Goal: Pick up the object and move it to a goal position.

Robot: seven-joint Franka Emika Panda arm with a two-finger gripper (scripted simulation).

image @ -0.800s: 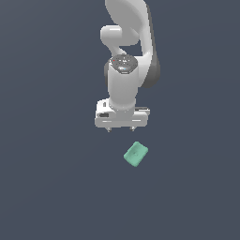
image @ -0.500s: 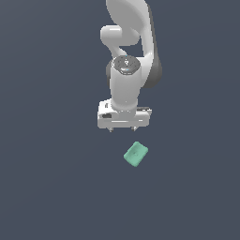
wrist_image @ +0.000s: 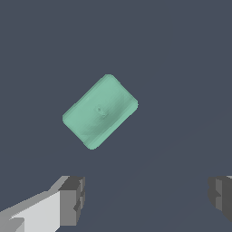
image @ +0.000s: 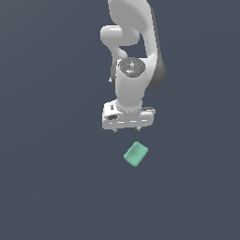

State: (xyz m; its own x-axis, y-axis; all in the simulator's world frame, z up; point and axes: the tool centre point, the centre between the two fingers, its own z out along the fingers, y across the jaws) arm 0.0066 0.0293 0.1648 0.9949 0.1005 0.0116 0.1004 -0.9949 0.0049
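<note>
The pincer [image: 127,130] hangs from the white arm [image: 133,56] with its fingers spread wide apart and nothing between them; in the wrist view the two grey fingertips [wrist_image: 72,199] stand far from each other, wider than the block. The mint-green block [image: 136,154] lies flat on the dark grey worktop [image: 56,178], near the pincer but not touching it, turned at a slant to the line of the fingers. In the wrist view the block [wrist_image: 100,111] sits apart from both fingertips, outside the gap between them.
</note>
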